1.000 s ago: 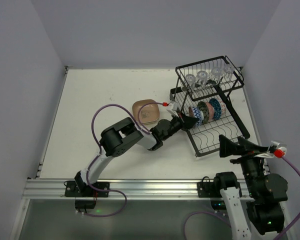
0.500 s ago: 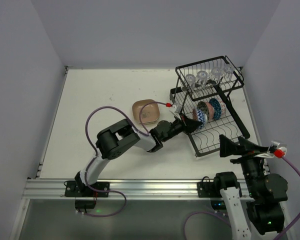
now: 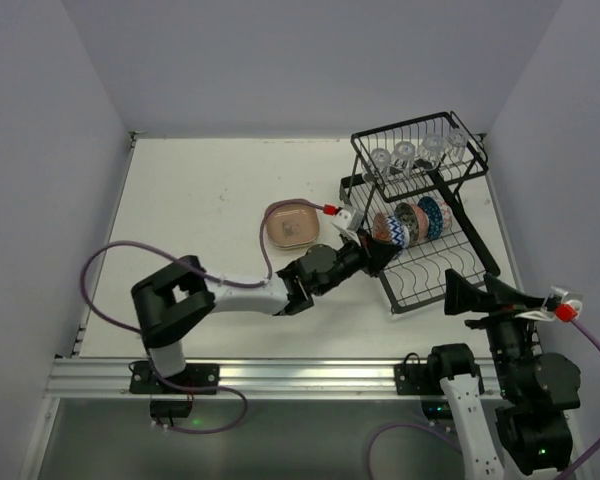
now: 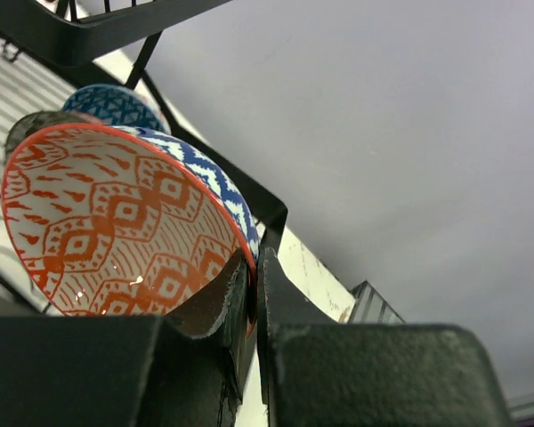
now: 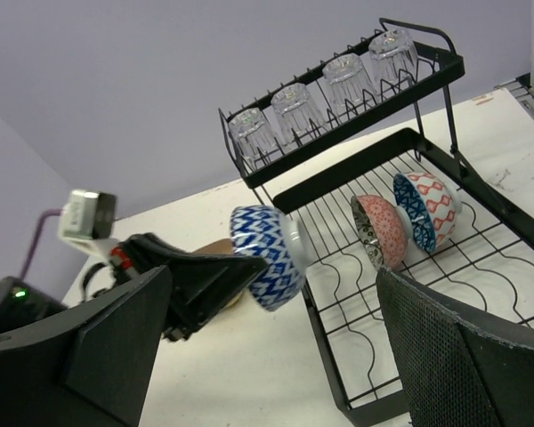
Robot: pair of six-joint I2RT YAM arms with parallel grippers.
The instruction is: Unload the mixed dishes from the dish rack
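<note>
My left gripper (image 4: 254,276) is shut on the rim of a small bowl (image 4: 116,222), orange-patterned inside and blue-and-white zigzag outside. The bowl (image 5: 265,256) hangs on its side in the air at the left edge of the black wire dish rack (image 3: 450,272), above the table. Two more patterned bowls (image 5: 378,229) stand on edge in the rack's lower tray. Several clear glass cups (image 3: 417,152) sit upside down in the upper basket. My right gripper (image 3: 485,295) is open and holds nothing, hovering near the rack's front right corner.
A tan rounded-square plate (image 3: 291,224) lies on the white table (image 3: 200,200), just left of the held bowl. The left arm's purple cable (image 3: 110,260) loops over the table's left part. Walls close in the table on three sides.
The left arm's elbow has swung down and left, and its gripper has risen. The gripper and bowl stay by the rack's left edge. The right arm has barely shifted.
</note>
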